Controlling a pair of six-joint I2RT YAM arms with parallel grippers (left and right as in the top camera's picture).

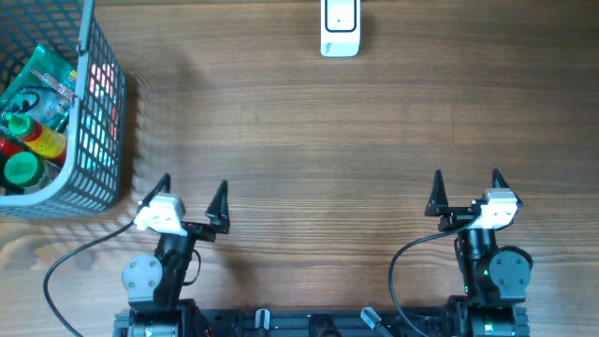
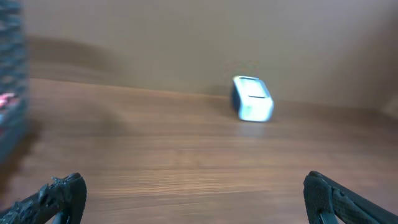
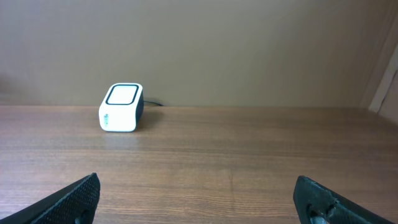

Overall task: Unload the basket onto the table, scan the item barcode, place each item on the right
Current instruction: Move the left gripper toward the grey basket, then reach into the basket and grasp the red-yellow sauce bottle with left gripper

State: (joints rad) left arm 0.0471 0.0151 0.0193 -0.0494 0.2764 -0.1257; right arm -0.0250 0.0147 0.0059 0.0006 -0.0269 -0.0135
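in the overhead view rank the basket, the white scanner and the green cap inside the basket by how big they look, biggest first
1. basket: by far the largest, even though the frame edge cuts it off.
2. white scanner: partly cut off at the top.
3. green cap: somewhat smaller than the scanner.

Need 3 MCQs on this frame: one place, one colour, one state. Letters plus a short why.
1. The basket sits:
A) at the table's left edge
B) at the far middle
C) at the right edge

2. The scanner shell is:
A) red
B) white
C) green

3. The left gripper and right gripper are:
A) both open and empty
B) both shut
C) one open, one shut on an item

Answers:
1 A, the overhead view shows it against the left edge.
2 B, the shell looks white in all three views.
3 A, each pair of fingers is spread with nothing between them.
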